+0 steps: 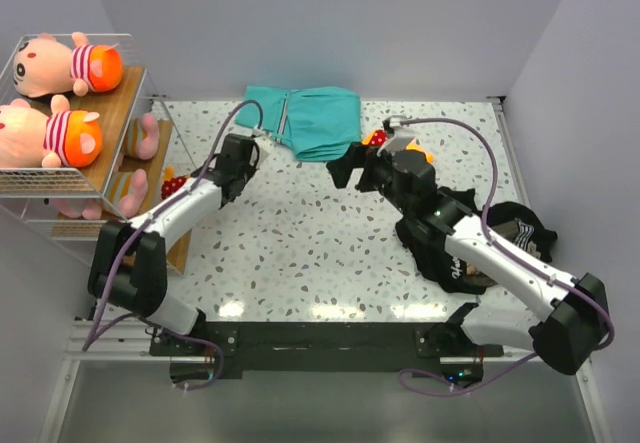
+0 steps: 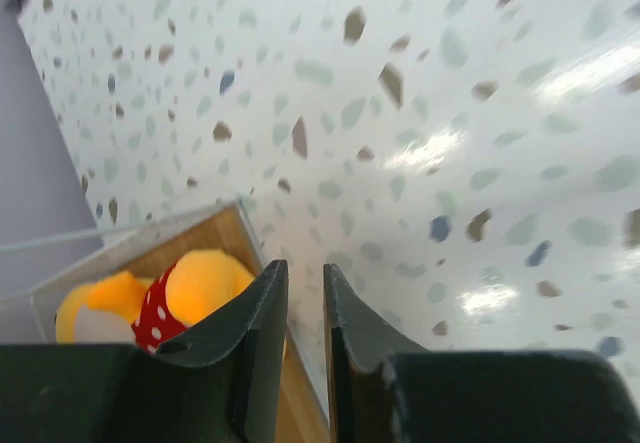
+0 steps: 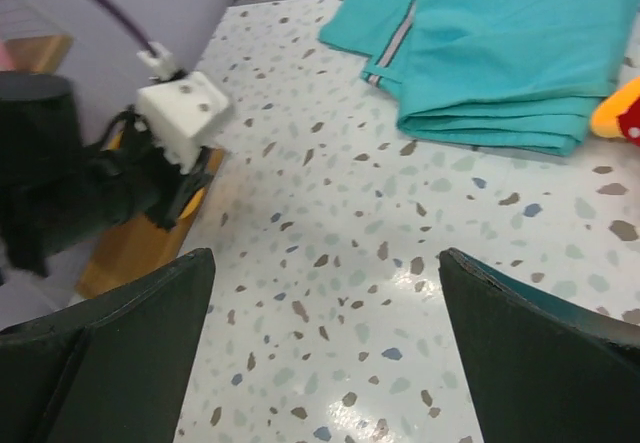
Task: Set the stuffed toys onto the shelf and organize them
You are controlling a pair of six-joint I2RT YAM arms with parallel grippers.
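We are holding the left tool (image 2: 305,273) slightly parted, empty, near the orange stuffed toy (image 2: 205,285) on the shelf (image 1: 116,118). We are holding the right tool (image 3: 325,261) spread wide above the worktop (image 3: 330,203).

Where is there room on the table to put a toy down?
The middle of the table is bare, between the left arm, the right arm and the teal cloth. It's crowded by the shelf on the left and the black garment on the right.
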